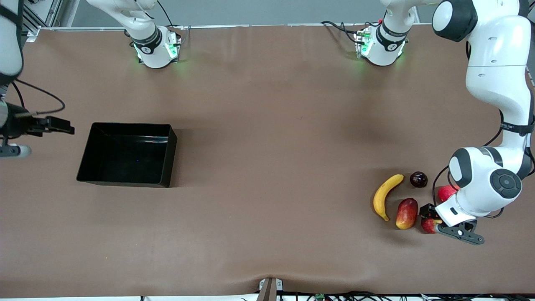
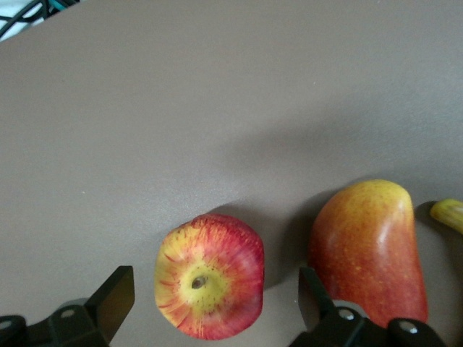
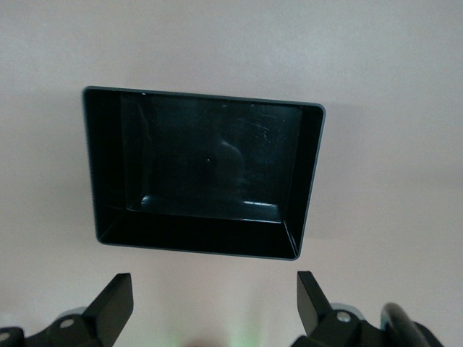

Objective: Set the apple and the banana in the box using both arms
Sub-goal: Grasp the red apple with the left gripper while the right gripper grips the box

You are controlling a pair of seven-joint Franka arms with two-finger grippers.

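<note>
Nearest the front camera, the apple (image 1: 429, 225) sits on the desk (image 1: 267, 234) between the wide-open, empty left end effector's (image 2: 210, 293) 2 fingers; lower squarely, then close gently. Farther off lie the banana (image 1: 386, 195) and empty box (image 1: 166, 156). The right end effector (image 3: 210, 298) is moving, open, over the desk beside the box.

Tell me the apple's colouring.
Red with yellow streaks around the stem dimple on the apple; clearest in the left wrist view.
</note>
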